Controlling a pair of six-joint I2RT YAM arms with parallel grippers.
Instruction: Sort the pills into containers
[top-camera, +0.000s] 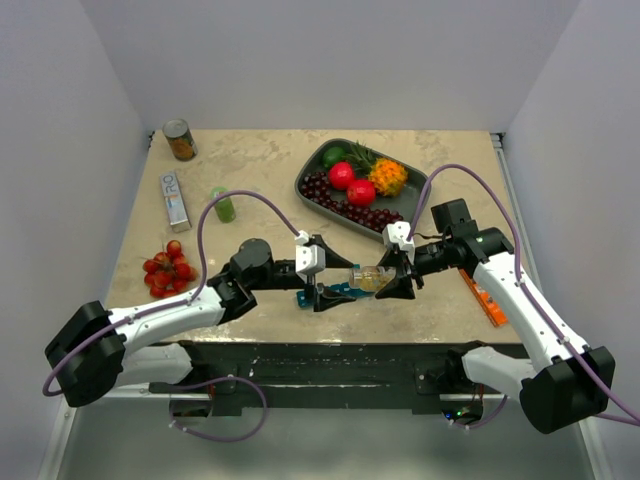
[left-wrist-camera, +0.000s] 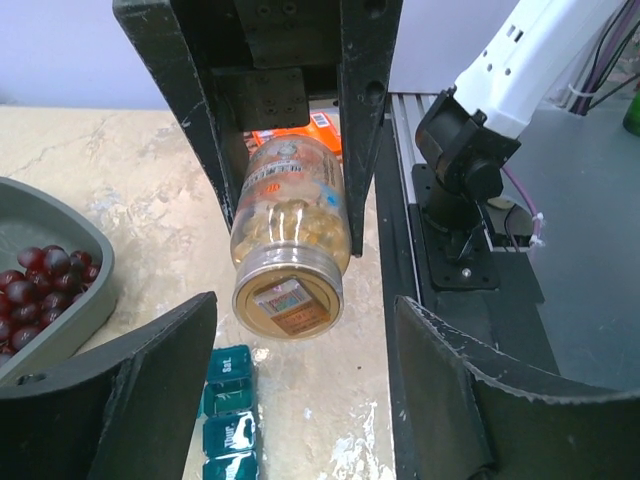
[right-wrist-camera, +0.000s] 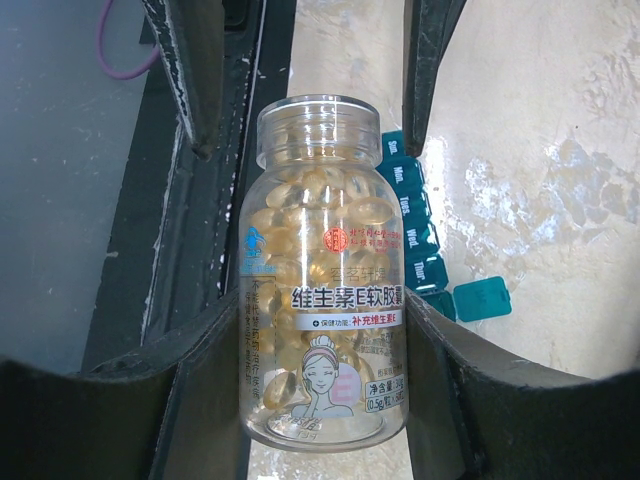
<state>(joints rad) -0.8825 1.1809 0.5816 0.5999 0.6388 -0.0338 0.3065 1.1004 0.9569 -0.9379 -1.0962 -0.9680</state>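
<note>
Bright, even light is coming from overhead onto the table (top-camera: 250, 170); shadows are lying short and soft. Glare is showing on the bottle (right-wrist-camera: 320, 250). My near fingers (right-wrist-camera: 80, 420) are blurring and bulging at wrist-view edges.

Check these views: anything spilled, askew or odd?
No spill seen. The pill bottle lies on its side in the right gripper near the organiser strip, and one organiser lid is flipped open sideways; both fit pouring.
</note>
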